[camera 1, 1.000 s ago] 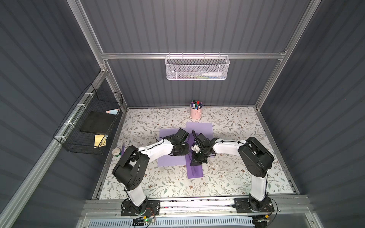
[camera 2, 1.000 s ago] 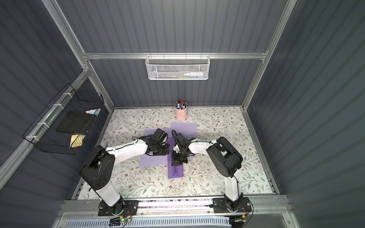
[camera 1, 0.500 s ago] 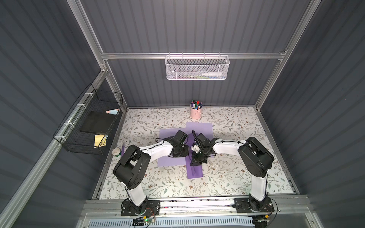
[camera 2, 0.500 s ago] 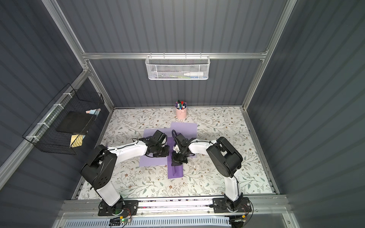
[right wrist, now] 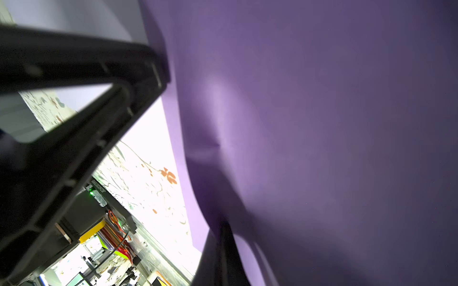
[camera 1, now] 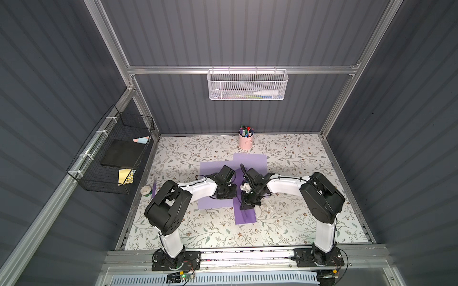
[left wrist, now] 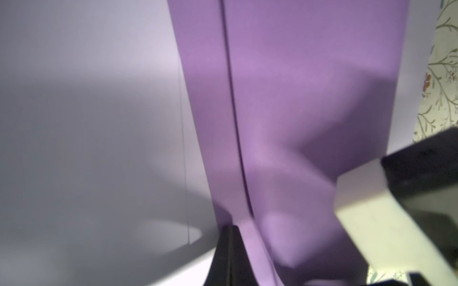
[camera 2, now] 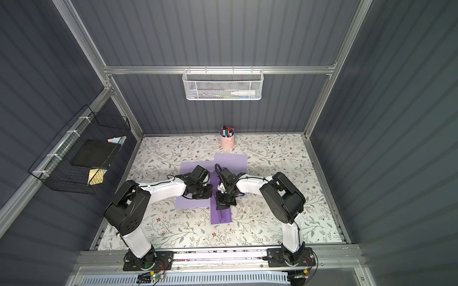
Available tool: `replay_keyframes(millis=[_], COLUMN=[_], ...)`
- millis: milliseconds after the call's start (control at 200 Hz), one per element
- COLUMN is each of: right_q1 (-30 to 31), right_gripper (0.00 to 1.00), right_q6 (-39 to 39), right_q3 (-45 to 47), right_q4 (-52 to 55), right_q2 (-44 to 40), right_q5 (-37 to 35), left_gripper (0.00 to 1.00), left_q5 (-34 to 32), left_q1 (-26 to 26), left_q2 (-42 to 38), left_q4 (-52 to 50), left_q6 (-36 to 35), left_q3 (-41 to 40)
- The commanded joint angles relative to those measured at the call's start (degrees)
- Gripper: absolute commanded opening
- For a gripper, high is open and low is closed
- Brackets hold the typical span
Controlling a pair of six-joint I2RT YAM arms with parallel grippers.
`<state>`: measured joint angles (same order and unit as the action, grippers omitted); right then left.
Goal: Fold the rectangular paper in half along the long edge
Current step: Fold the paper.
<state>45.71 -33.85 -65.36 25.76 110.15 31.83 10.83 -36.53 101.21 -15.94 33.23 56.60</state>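
Note:
A dark purple paper [camera 1: 245, 218] [camera 2: 220, 218] lies folded into a narrow strip running from the table's middle toward the front. My left gripper [camera 1: 233, 195] [left wrist: 229, 230] is shut, its tips down on the strip's left edge beside the layers' edge line. My right gripper [camera 1: 244, 208] [right wrist: 223, 230] is shut too, tips down on the strip a little nearer the front. In the right wrist view the paper [right wrist: 322, 123] bulges up with a small dent. I cannot tell whether either gripper pinches a layer.
A pale lilac sheet [camera 1: 208, 203] [left wrist: 74, 123] lies under the left arm, and another purple sheet [camera 1: 250, 161] lies behind. A pink pen cup [camera 1: 245, 141] stands at the back, a tape roll [camera 1: 145, 190] at the left edge. Wire baskets [camera 1: 111, 153] hang on the walls.
The left arm has edged slightly to the right. Both grippers stay shut over the strip.

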Motion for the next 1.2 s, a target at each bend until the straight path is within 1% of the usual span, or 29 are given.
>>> replay_keyframes(millis=[0, 430, 875, 1196], right_q1=[0.7, 1.0, 1.0, 1.1], right_gripper=[0.00, 0.00, 0.00, 0.00], right_q6=[1.1, 0.5, -0.5, -0.6], right_q3=[-1.6, -4.6, -4.5, -4.2], right_q4=[3.1, 3.1, 1.0, 0.7], right_q2=[-1.6, 1.0, 4.2, 4.8], right_q5=[-0.6, -0.8, 1.2, 1.4], left_gripper=[0.00, 0.00, 0.00, 0.00], left_q5=[-0.2, 0.0, -0.3, -0.7], left_q1=[0.1, 0.1, 0.2, 0.1], left_q2=[1.8, 1.9, 1.6, 1.2], left_q4=[-0.8, -0.6, -0.8, -1.2], left_q6=[0.3, 0.3, 0.4, 0.7], left_q3=[-1.4, -1.8, -2.0, -2.0])
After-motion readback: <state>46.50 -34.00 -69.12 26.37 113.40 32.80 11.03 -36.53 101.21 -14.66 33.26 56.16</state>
